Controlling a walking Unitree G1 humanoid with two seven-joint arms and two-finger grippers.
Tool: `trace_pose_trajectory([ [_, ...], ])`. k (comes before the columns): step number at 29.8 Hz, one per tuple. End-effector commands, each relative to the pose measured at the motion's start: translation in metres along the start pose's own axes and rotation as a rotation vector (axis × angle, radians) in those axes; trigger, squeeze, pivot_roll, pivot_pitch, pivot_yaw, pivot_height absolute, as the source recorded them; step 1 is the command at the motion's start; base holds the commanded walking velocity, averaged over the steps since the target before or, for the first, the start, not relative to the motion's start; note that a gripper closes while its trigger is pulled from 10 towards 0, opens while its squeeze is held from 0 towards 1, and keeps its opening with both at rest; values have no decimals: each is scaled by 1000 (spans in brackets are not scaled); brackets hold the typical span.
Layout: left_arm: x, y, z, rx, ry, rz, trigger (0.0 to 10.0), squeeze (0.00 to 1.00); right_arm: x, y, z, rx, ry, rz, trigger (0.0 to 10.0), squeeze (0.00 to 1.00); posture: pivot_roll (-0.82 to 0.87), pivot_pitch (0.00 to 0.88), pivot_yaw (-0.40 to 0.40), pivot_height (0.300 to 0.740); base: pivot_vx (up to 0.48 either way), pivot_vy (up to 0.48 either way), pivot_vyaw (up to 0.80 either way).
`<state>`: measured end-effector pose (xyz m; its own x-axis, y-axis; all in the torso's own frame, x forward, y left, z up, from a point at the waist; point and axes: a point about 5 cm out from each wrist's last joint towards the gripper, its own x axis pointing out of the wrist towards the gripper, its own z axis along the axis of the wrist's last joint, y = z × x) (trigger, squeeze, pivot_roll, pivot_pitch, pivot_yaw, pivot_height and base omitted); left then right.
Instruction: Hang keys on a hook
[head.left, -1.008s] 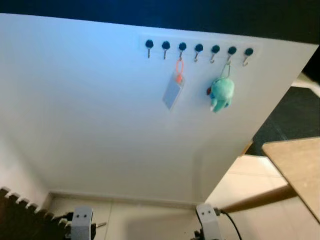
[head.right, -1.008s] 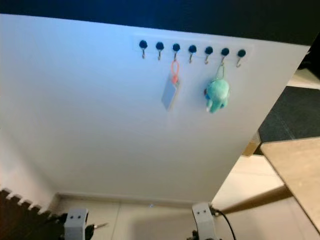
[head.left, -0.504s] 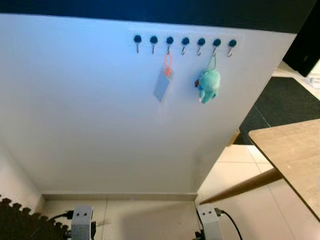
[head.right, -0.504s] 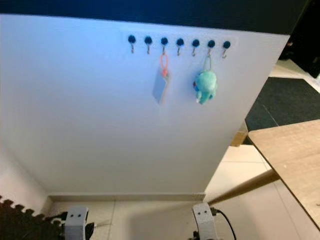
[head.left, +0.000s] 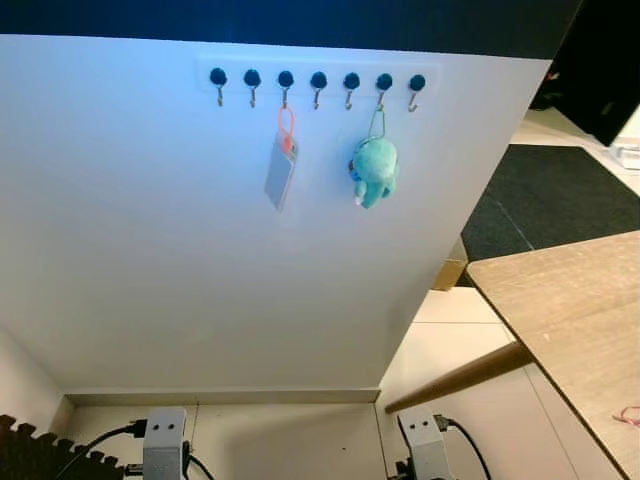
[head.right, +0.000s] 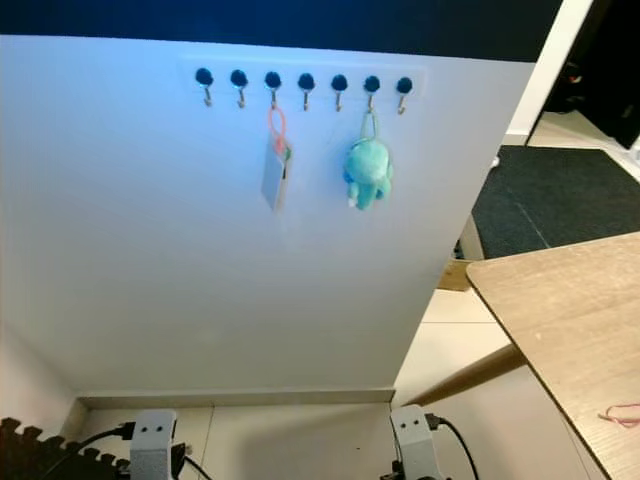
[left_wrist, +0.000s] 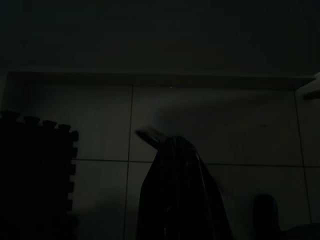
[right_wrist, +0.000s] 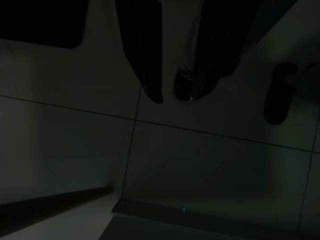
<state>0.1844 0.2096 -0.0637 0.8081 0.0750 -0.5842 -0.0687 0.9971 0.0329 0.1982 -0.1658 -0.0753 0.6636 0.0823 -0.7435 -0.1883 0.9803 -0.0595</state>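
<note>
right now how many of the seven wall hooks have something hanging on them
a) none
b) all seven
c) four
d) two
d: on the hook rail, the card on an orange loop hangs from the third hook from the left and the teal plush toy from the sixth; the other five hooks are bare.

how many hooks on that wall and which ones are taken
7, in one row high on the white wall. Counting from the left, the third hook holds a card on an orange loop, the sixth a teal plush; the rest are free.
</note>
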Motion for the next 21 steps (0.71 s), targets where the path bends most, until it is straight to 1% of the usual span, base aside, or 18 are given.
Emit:
trace_pose_trajectory([
  [1, -3, 7, -1, 30, -5, 9, 10000, 0, 1, 0, 3, 14, -14, 0, 10000, 0, 94, 60, -53, 740, 0, 0, 0],
  [2, -2, 7, 5, 38, -46, -3, 10000, 0, 1, 0, 8, 16, -37, 1, 10000, 0, 88, 61, -54, 740, 0, 0, 0],
  [3, -2, 7, 5, 38, -46, -3, 10000, 0, 1, 0, 8, 16, -37, 1, 10000, 0, 88, 61, -54, 740, 0, 0, 0],
  [4, -1, 6, 12, 48, -96, -18, 10000, 0, 2, 0, 14, 17, -68, 5, 10000, 0, 88, 62, -54, 740, 0, 0, 0],
  [6, -2, -1, 37, 91, -256, -135, 10000, 0, 3, 0, 26, 7, -129, 20, 10000, 0, 87, 63, -58, 740, 0, 0, 0],
  [7, -2, -1, 37, 91, -256, -135, 10000, 0, 3, 0, 26, 7, -129, 20, 10000, 0, 87, 63, -58, 740, 0, 0, 0],
  [8, -5, -11, 59, 148, -380, -262, 10000, 0, 4, 0, 34, -8, -172, 33, 10000, 0, 90, 65, -62, 740, 0, 0, 0],
  [10, -7, -19, 77, 179, -456, -355, 10000, 0, 4, 0, 40, -24, -209, 40, 10000, 0, 90, 65, -64, 740, 0, 0, 0],
  [12, -8, -25, 100, 182, -538, -410, 10000, 0, 3, -1, 45, -30, -239, 43, 10000, 0, 87, 66, -65, 740, 0, 0, 0],
  [13, -8, -25, 100, 182, -538, -410, 10000, 0, 3, -1, 45, -30, -239, 43, 10000, 0, 87, 66, -65, 740, 0, 0, 0],
  [14, -10, -28, 127, 178, -628, -433, 10000, 0, 3, -2, 48, -27, -258, 44, 10000, 0, 82, 65, -65, 740, 0, 0, 0],
  [15, -11, -30, 140, 176, -672, -440, 10000, 0, 3, -2, 49, -23, -265, 43, 10000, 0, 82, 65, -65, 740, 0, 0, 0],
  [16, -11, -30, 140, 176, -672, -440, 10000, 0, 3, -2, 49, -23, -265, 43, 10000, 0, 82, 65, -65, 740, 0, 0, 0],
  [17, -14, -35, 162, 180, -735, -468, 10000, 0, 3, -3, 51, -20, -275, 40, 10000, 0, 79, 67, -64, 740, 0, 0, 0],
  [18, -22, -43, 196, 195, -826, -539, 10000, 0, 3, -4, 53, -13, -288, 35, 10000, 0, 79, 66, -66, 740, 0, 0, 0],
  [19, -22, -43, 196, 195, -826, -539, 10000, 0, 3, -4, 53, -13, -288, 35, 10000, 0, 79, 66, -66, 740, 0, 0, 0],
  [20, -34, -55, 235, 216, -924, -649, 10000, 0, 2, -5, 54, -2, -300, 31, 10000, 0, 76, 66, -63, 740, 0, 0, 0],
  [21, -34, -55, 235, 216, -924, -649, 10000, 0, 2, -5, 54, -2, -300, 31, 10000, 0, 76, 66, -63, 740, 0, 0, 0],
])
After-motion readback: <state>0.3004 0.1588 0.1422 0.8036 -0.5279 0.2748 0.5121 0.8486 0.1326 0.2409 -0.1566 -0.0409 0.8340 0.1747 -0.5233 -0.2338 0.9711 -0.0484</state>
